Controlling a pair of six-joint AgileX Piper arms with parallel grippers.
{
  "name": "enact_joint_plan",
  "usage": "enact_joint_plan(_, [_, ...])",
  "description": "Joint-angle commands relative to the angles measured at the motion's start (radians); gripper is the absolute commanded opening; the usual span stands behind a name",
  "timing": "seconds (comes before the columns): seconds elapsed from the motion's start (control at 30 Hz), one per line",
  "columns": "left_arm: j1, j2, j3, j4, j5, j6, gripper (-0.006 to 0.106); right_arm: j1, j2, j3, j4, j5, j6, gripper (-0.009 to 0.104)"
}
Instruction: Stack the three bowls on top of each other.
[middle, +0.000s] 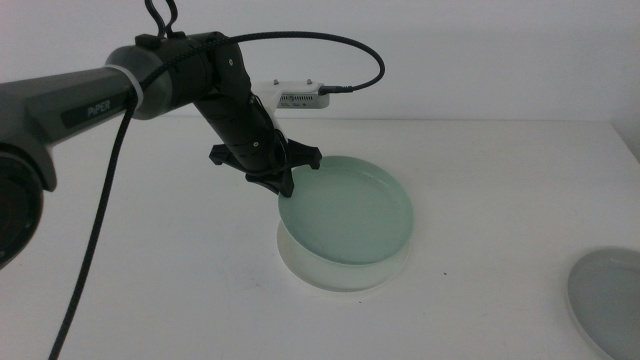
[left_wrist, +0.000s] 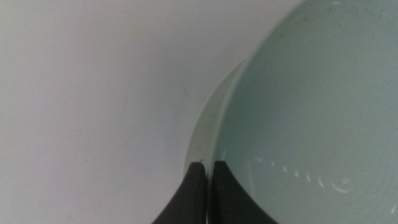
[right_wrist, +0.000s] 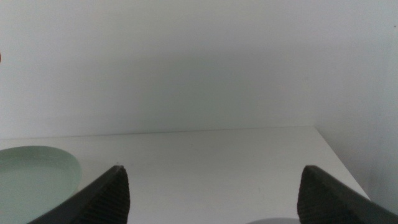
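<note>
Middle view: left tool (middle: 283, 190) on mint green bowl (middle: 350, 215) rim.

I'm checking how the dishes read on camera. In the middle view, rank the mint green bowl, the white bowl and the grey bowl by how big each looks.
1. Mint green bowl, held at its rim by the left gripper, shows the most area.
2. White bowl and grey bowl: unsure. The white one is mostly covered by the green; the grey is cut off at the picture's edge.
</note>
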Motion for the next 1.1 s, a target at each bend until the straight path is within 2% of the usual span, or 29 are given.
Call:
enact_joint_plan(0.0, [-0.004, 0.006, 0.004, -0.027, -0.013, 0.003, -0.002, 0.003, -0.004, 0.003, -0.006, -0.009, -0.003, 0.092])
enact_joint_plan(0.4, [-0.004, 0.017, 0.004, -0.045, -0.006, 0.003, -0.002, 0.003, -0.004, 0.003, -0.006, -0.009, -0.003, 0.092])
enact_joint_plan(0.47, [-0.004, 0.017, 0.004, -0.043, -0.001, -0.009, 0.002, 0.003, -0.004, 0.003, -0.006, -0.009, -0.003, 0.092])
enact_joint_plan(0.63, [-0.004, 0.017, 0.004, -0.015, 0.016, 0.000, 0.021, 0.003, -0.004, 0.003, -0.006, -0.009, -0.003, 0.092])
enact_joint_plan(0.73, [-0.004, 0.017, -0.002, -0.010, 0.038, 0.022, 0.040, 0.003, -0.004, 0.003, -0.006, -0.009, -0.003, 0.092])
enact_joint_plan(0.87, [-0.002, 0.008, -0.063, -0.017, 0.137, 0.087, 0.071, 0.003, -0.004, 0.003, -0.006, -0.009, -0.003, 0.092])
enact_joint_plan(0.93, [0.005, -0.012, -0.106, -0.012, 0.195, 0.092, 0.091, 0.003, -0.004, 0.003, -0.006, -0.009, -0.003, 0.092])
enact_joint_plan(0.97, [0.007, -0.032, -0.119, -0.017, 0.213, 0.092, 0.094, 0.003, -0.004, 0.003, -0.006, -0.009, -0.003, 0.092])
enact_joint_plan(1.07, [0.028, -0.124, -0.133, -0.052, 0.250, 0.120, 0.094, 0.003, -0.004, 0.003, -0.006, -0.009, -0.003, 0.092])
